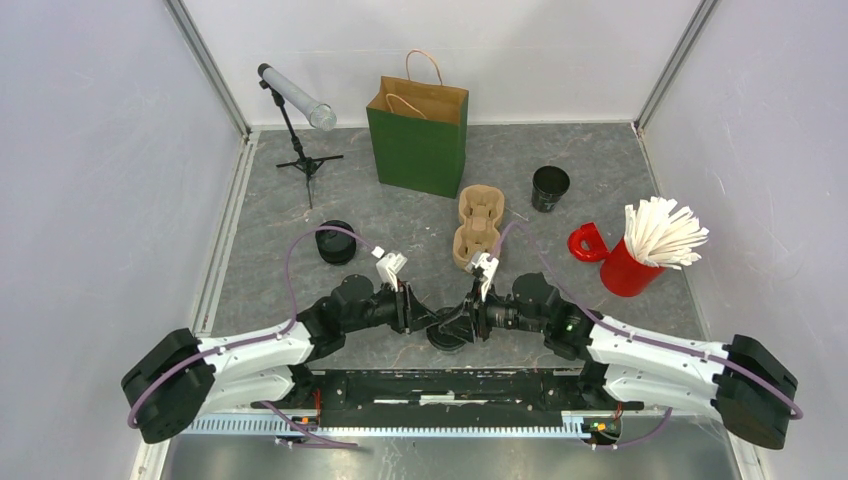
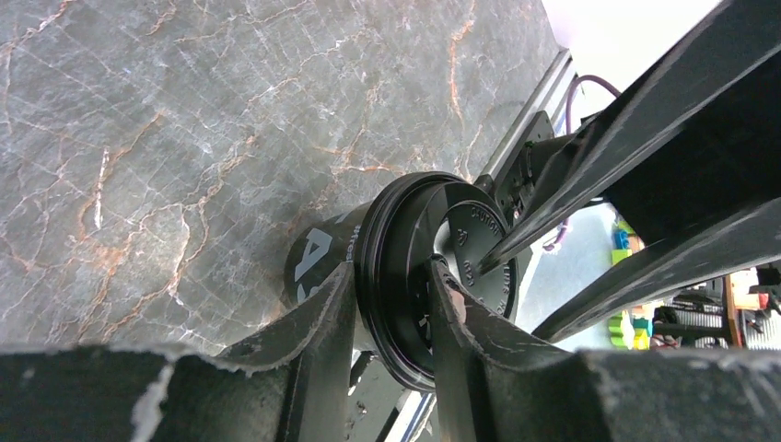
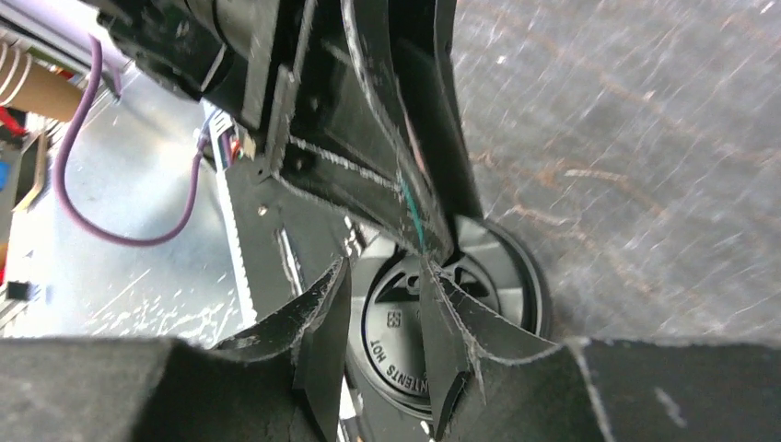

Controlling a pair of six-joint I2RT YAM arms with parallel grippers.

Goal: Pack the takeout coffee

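The takeout coffee (image 2: 402, 241) sits at the near middle of the table (image 1: 620, 170), close to the front rail, with both grippers converged on it. The left gripper (image 2: 393, 276) is clamped across the lid rim, one finger on the cup wall and one on the lid top. The right gripper (image 3: 382, 295) has its jaws narrowly apart over the lid, but whether they grip cannot be told; there is bare tabletop beyond the cup, towards the cardboard tray (image 1: 478, 225).
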